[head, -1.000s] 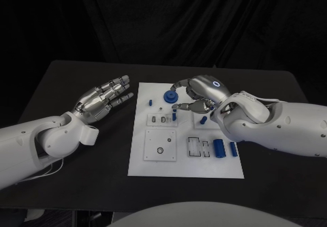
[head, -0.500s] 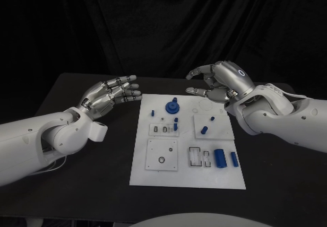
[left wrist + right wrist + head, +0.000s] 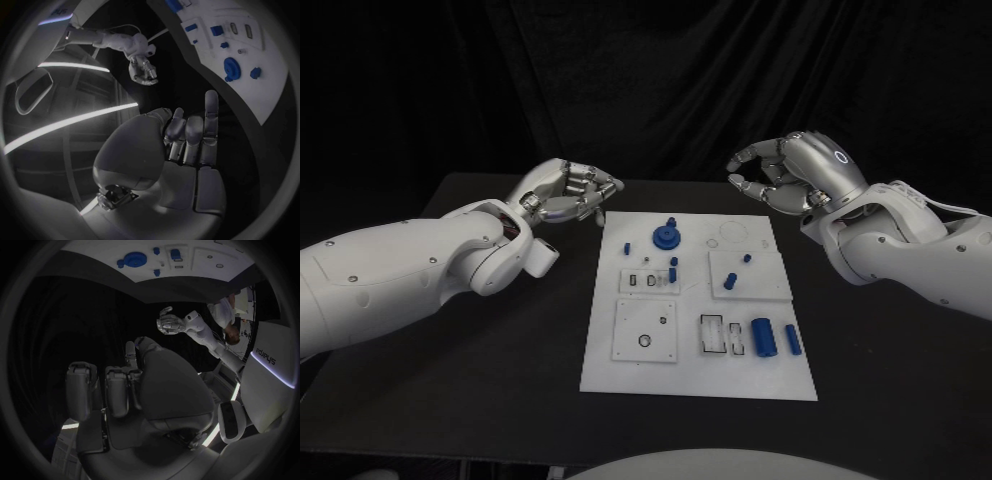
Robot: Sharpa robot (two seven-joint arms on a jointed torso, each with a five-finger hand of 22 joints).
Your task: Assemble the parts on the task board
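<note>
Two hands hover curled and empty above the desk's (image 3: 473,400) far edge, flanking the white task board (image 3: 697,380). Its blue parts, among them a round gear (image 3: 668,238) and a cylinder (image 3: 763,337) on its side, lie nearer the robot than either hand, the gear roughly midway between left hand (image 3: 567,192) and right hand (image 3: 790,170).

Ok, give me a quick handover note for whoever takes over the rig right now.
Left robot hand: raised beside the board's far left corner, fingers curled, holding nothing.
Right robot hand: raised past the board's far right corner, fingers curled, holding nothing.
Board: gear and small pegs on its far half; a large cylinder and a thinner one lie near right.
Done: cannot tell how much.
Left: the two loose cylinders, at least.
</note>
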